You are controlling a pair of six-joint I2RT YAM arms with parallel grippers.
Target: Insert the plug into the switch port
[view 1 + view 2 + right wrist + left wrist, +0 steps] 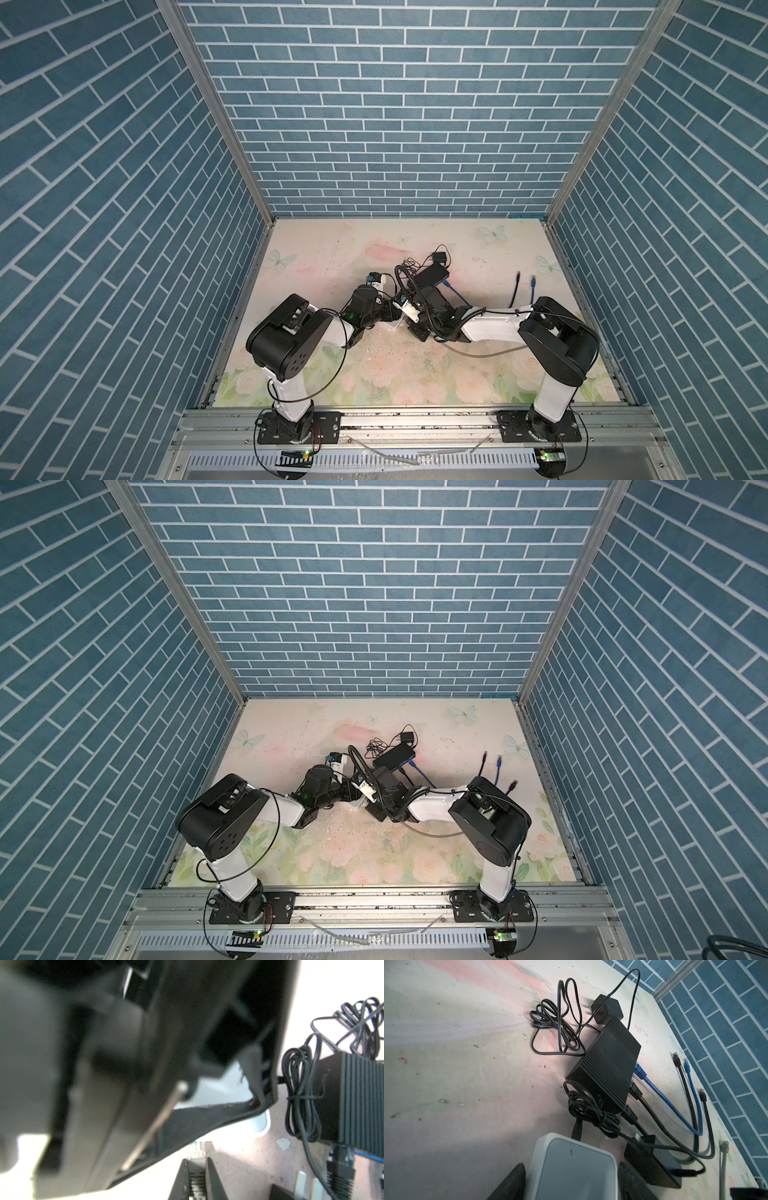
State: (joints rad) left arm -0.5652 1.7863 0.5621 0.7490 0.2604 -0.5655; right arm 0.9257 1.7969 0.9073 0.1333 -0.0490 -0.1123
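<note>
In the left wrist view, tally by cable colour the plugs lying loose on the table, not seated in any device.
Black plugs: 2
Blue plug: 1
White plug: 1
Total: 4

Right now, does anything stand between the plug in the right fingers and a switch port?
Yes. In the right wrist view the plug points straight at one of the left fingers clamping the white box, and no port shows past it. The black switch lies off to the side.
</note>
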